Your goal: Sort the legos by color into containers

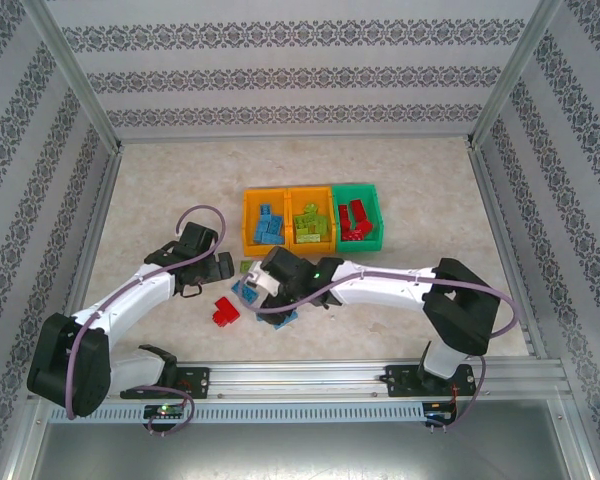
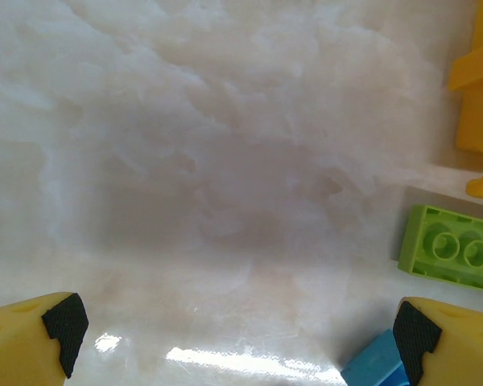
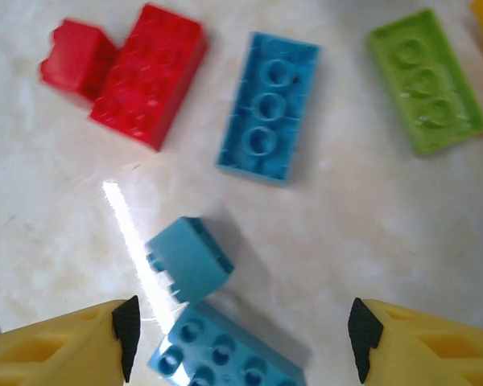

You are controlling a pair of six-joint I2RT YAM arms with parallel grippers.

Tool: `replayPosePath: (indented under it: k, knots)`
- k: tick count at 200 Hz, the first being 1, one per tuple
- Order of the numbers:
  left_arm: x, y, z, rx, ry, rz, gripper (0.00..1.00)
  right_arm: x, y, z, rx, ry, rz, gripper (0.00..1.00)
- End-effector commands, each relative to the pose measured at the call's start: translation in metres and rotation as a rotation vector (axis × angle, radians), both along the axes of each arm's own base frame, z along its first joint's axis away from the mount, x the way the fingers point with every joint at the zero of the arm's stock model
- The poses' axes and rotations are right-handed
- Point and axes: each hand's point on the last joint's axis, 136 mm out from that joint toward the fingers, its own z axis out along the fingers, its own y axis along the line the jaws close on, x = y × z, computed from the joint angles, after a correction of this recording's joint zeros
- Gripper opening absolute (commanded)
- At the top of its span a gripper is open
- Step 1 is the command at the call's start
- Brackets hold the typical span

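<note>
top view: containers [image 1: 310,190] upper centre. right wrist view: loose legos [image 3: 267,108], right gripper [image 3: 241,334] spread, empty. left gripper [image 2: 237,330] spread above table [image 2: 225,161].

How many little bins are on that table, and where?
3, side by side in one row: the left orange bin, the middle orange bin right beside it, and the green bin at the right end.
</note>
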Motion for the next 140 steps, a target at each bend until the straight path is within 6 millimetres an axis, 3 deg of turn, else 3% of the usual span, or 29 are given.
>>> replayPosePath:
  k: [1,29,88,140]
  knots:
    - [-0.004,0.003,-0.005,-0.008,0.022,0.011,0.99,-0.011,0.011,-0.008,-0.047,-0.026,0.135,0.72]
    - [-0.005,0.004,-0.007,-0.006,0.027,0.011,0.99,-0.022,0.019,-0.018,-0.073,-0.042,0.214,0.73]
    - [-0.007,0.003,-0.01,-0.014,0.033,0.013,0.99,-0.023,0.023,-0.035,-0.118,-0.027,0.256,0.72]
    - [-0.007,0.003,-0.012,-0.014,0.037,0.013,0.99,-0.021,0.03,-0.049,-0.127,-0.011,0.268,0.63]
